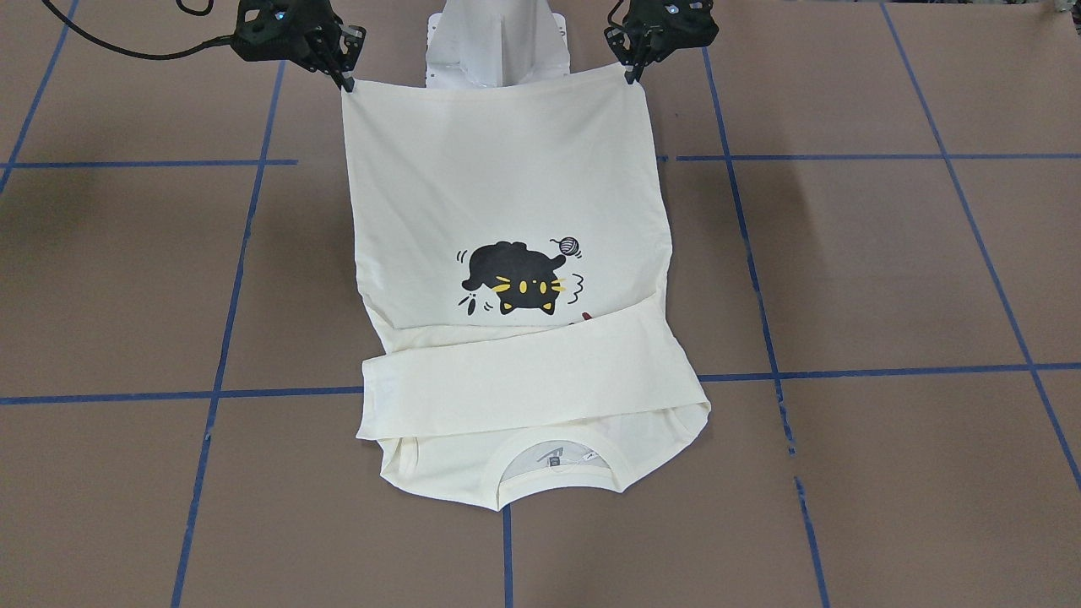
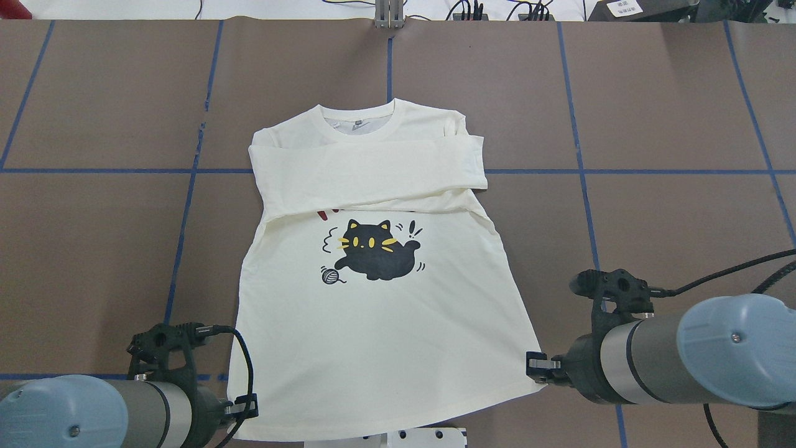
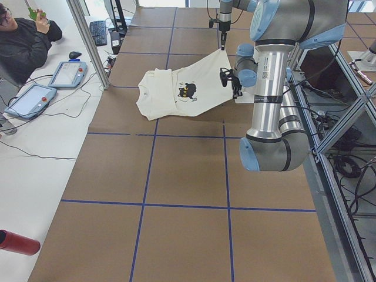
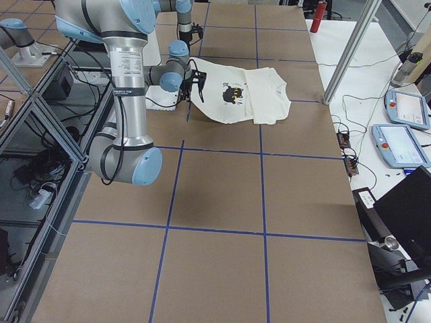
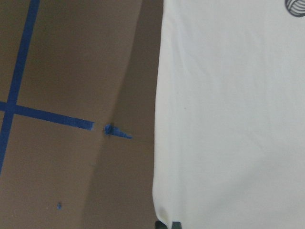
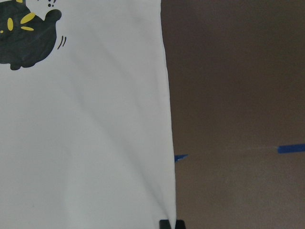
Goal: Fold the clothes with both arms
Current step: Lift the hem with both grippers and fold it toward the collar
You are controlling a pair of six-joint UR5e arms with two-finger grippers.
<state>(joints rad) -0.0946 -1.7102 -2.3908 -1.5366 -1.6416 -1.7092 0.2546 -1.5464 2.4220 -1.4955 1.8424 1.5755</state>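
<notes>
The cream long-sleeved T-shirt (image 2: pixel 379 323) lies print side up, its black cat (image 2: pixel 373 249) showing, and both sleeves (image 2: pixel 367 174) are folded across the chest. The collar (image 2: pixel 357 118) points away from the robot. My left gripper (image 2: pixel 249 406) is shut on the hem's left corner, and my right gripper (image 2: pixel 536 367) is shut on the hem's right corner. The hem (image 1: pixel 490 89) hangs stretched between the left gripper (image 1: pixel 632 76) and the right gripper (image 1: pixel 346 83), raised off the table. Each wrist view shows the shirt edge (image 5: pixel 159 143) (image 6: pixel 167 119) running into the fingertips.
The robot's white base block (image 1: pixel 498 42) stands just behind the raised hem. Blue tape lines (image 1: pixel 279 393) grid the brown table. Beyond the table's far side are a seated person (image 3: pixel 23 35), teach pendants (image 3: pixel 67 73), a metal post (image 3: pixel 88 41) and a red cylinder (image 3: pixel 17 242).
</notes>
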